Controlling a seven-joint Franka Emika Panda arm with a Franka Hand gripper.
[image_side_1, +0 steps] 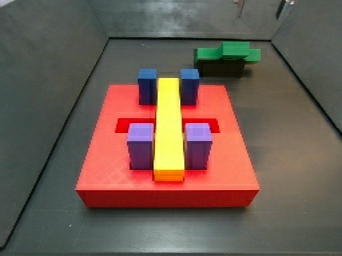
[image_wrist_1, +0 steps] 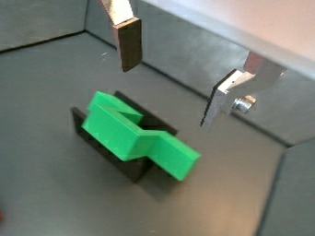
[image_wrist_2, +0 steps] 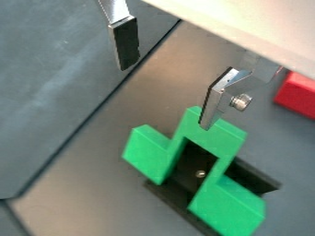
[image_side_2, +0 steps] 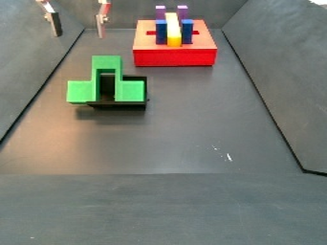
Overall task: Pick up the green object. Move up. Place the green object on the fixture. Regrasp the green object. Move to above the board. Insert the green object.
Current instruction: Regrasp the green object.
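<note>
The green object point(image_wrist_1: 135, 135) lies across the dark fixture point(image_wrist_1: 88, 131) on the floor, and shows in both wrist views point(image_wrist_2: 185, 171) and both side views point(image_side_1: 227, 52) point(image_side_2: 106, 84). The gripper point(image_wrist_1: 170, 92) hangs above it with jaws wide open and nothing between them. One finger point(image_wrist_2: 212, 106) shows over the green object's middle without touching it. In a side view the gripper point(image_side_2: 76, 19) is high at the far left, and in another point(image_side_1: 263, 8) only its fingertips show at the top. The red board point(image_side_1: 120, 170) lies apart from the fixture.
The board point(image_side_2: 175, 55) carries a long yellow bar point(image_side_1: 167, 125), blue blocks point(image_side_1: 147, 85) and purple blocks point(image_side_1: 140, 146). Grey walls enclose the dark floor, and one wall runs close behind the fixture point(image_side_2: 121, 103).
</note>
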